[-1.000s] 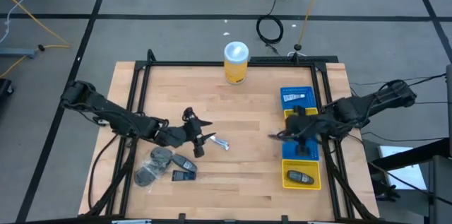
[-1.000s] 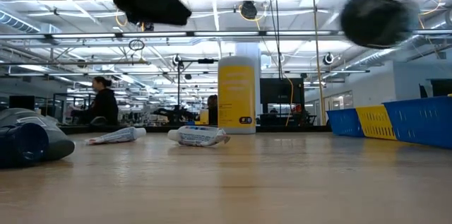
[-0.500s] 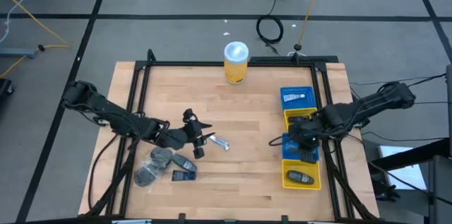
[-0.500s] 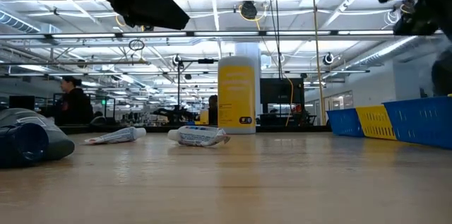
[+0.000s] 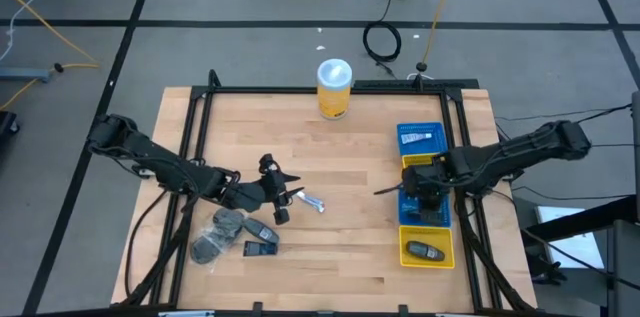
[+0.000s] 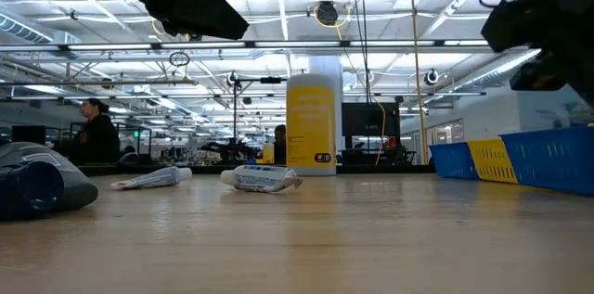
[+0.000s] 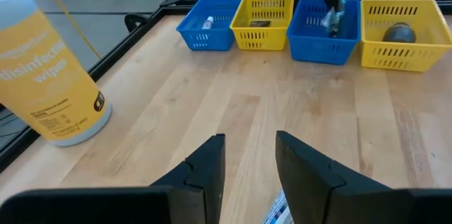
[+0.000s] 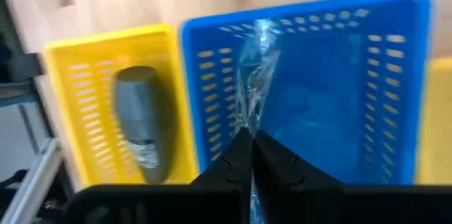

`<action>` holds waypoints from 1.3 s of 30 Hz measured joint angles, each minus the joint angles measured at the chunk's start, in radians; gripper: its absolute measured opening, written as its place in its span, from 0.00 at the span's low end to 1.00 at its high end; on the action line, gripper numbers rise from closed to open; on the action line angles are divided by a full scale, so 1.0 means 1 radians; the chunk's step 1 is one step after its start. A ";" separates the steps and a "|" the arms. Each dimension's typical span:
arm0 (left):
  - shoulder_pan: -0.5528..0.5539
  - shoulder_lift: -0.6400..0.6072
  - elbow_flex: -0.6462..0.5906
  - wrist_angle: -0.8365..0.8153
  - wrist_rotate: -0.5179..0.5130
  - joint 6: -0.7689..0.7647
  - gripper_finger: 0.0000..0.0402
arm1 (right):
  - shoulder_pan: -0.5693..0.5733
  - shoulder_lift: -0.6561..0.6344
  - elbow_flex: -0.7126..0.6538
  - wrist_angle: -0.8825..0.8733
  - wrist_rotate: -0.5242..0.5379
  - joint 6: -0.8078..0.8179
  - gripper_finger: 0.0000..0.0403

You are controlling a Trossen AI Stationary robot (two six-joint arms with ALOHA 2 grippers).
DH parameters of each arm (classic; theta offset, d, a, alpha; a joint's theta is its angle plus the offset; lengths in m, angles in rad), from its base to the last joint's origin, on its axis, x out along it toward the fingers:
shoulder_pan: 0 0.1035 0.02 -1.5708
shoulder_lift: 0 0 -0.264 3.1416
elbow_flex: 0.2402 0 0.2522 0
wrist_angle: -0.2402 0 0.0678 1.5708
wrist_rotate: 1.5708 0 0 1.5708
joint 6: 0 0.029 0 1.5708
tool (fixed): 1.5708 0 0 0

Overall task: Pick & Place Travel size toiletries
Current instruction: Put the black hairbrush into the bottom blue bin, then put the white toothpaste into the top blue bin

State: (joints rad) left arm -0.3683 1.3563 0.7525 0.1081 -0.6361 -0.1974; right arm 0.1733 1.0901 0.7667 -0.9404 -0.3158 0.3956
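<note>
My right gripper (image 5: pixel 421 193) hangs over the second blue basket (image 5: pixel 425 209) at the table's right edge, shut on the clear plastic wrap of a dark grey roundish item. My left gripper (image 5: pixel 289 197) hovers open near mid-table, beside a white-silver tube (image 5: pixel 314 203) lying flat on the wood. Round grey jars (image 5: pixel 226 222) and dark oblong pieces (image 5: pixel 261 233) lie in a heap near the left gripper. A grey oblong piece (image 8: pixel 141 121) lies in the nearest yellow basket (image 5: pixel 428 251). Another tube (image 5: pixel 415 138) lies in the far blue basket. My right gripper pinches the plastic wrap by its upper end (image 8: pixel 246 124) between the two shut fingers, coming from above and pointing down. The wrapped grey item hangs below the fingers, lifted clear, its lower part inside the blue basket's rim (image 8: pixel 304 8).
A tall yellow canister (image 5: pixel 334 88) with a white lid stands at the table's far edge. Four baskets, blue and yellow by turns, form a row (image 7: pixel 296 19) along the right edge. Bare wood (image 5: pixel 350 247) lies between the heap and the baskets. A person (image 6: pixel 96 136) is in the room behind.
My right arm has shifted above the basket row, toward the near edge and then back, staying shut on the plastic wrap of the grey item and ending over the second blue basket.
</note>
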 joint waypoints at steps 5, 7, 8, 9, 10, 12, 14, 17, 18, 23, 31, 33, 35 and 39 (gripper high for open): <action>0.000 0.000 0.000 0.000 0.000 0.000 0.30 | -0.050 0.000 -0.040 0.001 0.024 -0.023 0.03; 0.000 0.000 0.000 0.000 0.000 0.000 0.30 | -0.063 0.000 -0.044 0.009 0.040 -0.023 0.07; 0.000 0.000 0.000 0.000 0.000 0.000 0.30 | -0.068 0.000 -0.044 0.011 0.055 -0.024 0.10; 0.000 0.000 0.000 0.000 0.000 0.000 0.30 | -0.076 -0.002 -0.044 0.012 0.059 -0.032 0.13; 0.000 0.000 0.000 0.000 0.000 0.000 0.30 | -0.083 -0.003 -0.044 0.016 0.060 -0.042 0.16; 0.000 0.000 0.000 0.000 0.000 0.000 0.30 | -0.098 -0.004 -0.043 0.032 0.061 -0.056 0.23; 0.000 0.000 0.000 0.000 0.000 0.000 0.30 | -0.114 -0.003 -0.035 0.024 0.054 -0.067 0.30; 0.000 0.000 0.000 0.000 0.001 0.000 0.30 | -0.129 -0.003 -0.010 -0.022 0.054 -0.053 0.37; 0.000 0.000 0.000 0.000 0.001 0.000 0.30 | -0.133 -0.003 0.003 -0.049 0.057 -0.045 0.38; 0.000 0.000 0.000 0.000 0.001 0.000 0.30 | -0.130 -0.004 0.070 -0.113 0.158 -0.015 0.36; 0.000 0.000 0.000 -0.006 0.001 0.000 0.30 | -0.048 -0.005 0.035 0.446 0.206 -0.080 0.28; 0.000 0.000 0.000 -0.009 0.001 0.000 0.30 | -0.011 -0.005 -0.011 0.688 0.252 -0.127 0.26; 0.000 0.000 0.000 -0.014 0.001 0.000 0.30 | 0.024 0.005 -0.067 0.927 0.291 -0.195 0.24; 0.000 0.000 0.000 -0.049 0.001 -0.004 0.30 | 0.079 0.087 -0.174 1.325 0.296 -0.367 0.21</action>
State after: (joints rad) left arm -0.3680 1.3563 0.7527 0.0587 -0.6352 -0.2018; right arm 0.2521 1.1771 0.5931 0.3845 -0.0197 0.0290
